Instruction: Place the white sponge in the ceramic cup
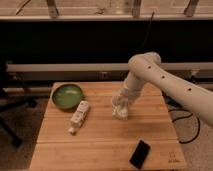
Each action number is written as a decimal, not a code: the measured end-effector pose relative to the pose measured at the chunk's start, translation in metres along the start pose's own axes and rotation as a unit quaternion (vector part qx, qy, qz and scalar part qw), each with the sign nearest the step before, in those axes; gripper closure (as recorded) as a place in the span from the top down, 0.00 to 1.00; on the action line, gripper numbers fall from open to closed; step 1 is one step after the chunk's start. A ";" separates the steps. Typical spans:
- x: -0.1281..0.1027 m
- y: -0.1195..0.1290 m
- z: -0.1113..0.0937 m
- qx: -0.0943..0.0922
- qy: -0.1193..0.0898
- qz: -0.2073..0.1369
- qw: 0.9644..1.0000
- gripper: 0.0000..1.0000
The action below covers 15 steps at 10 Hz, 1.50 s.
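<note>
My gripper (pixel 121 109) hangs from the pale arm (pixel 150 75) that reaches in from the right, and it points down over the middle of the wooden table (pixel 100 145). A small whitish shape sits right at the gripper's tip, well above the wood. I cannot tell whether that shape is the white sponge or the ceramic cup. Neither the sponge nor the cup shows anywhere else, so both are hidden by the gripper or merged with it.
A wide green bowl (pixel 67 96) stands at the table's back left. A long white labelled bottle (pixel 79 116) lies just in front of it. A black phone (pixel 140 153) lies near the front right edge. A dark wall and rail run behind the table.
</note>
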 end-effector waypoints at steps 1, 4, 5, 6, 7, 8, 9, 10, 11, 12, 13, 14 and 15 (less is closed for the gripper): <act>0.011 0.001 0.004 0.002 0.007 -0.002 1.000 0.03; 0.037 -0.002 0.020 0.007 0.023 -0.007 1.000 0.00; 0.045 -0.004 0.025 0.007 0.029 -0.008 1.000 0.00; 0.052 -0.006 0.027 0.007 0.035 -0.009 0.999 0.00; 0.063 -0.005 0.030 0.007 0.045 -0.007 0.999 0.00; 0.070 -0.003 0.029 0.008 0.052 -0.003 0.999 0.00; 0.078 -0.003 0.029 0.009 0.059 0.000 0.998 0.00; 0.083 -0.004 0.026 0.013 0.065 0.003 0.998 0.00; 0.088 0.000 0.022 0.015 0.069 0.006 0.998 0.00; 0.091 0.000 0.020 0.017 0.070 0.006 0.997 0.00; 0.092 -0.001 0.019 0.017 0.070 0.005 0.997 0.02; 0.095 0.001 0.018 0.016 0.070 0.005 0.997 0.14; 0.097 0.002 0.018 0.015 0.069 0.005 0.997 0.22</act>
